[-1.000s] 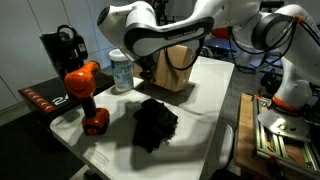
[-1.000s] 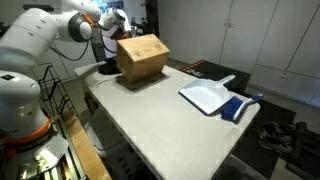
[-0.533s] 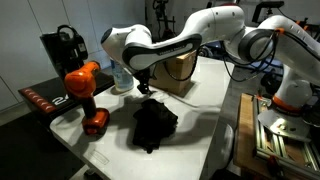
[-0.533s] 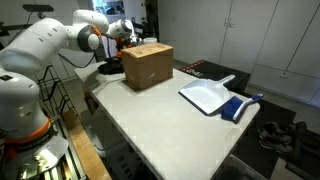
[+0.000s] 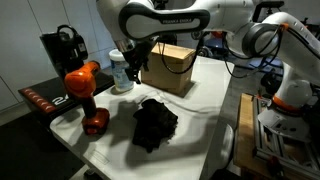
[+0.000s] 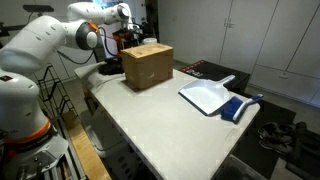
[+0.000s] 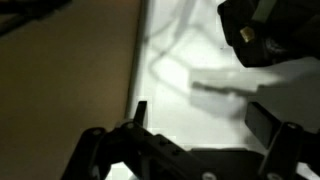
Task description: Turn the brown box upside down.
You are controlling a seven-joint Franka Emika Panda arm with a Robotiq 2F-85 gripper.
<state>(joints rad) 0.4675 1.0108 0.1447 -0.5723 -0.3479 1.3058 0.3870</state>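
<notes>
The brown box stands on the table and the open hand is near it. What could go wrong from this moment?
1. The hand hangs open between the white canister and the brown box. A sideways move may knock the canister over.
2. The box seems to sit near the far edge of the table. A push while turning it may slide it off.

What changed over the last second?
The brown box went from tilted up to sitting flat on the table. The tool was already open and moved sideways; it now hangs open beside the box. The orange drill, black cloth, white canister and dustpan stayed put.
</notes>
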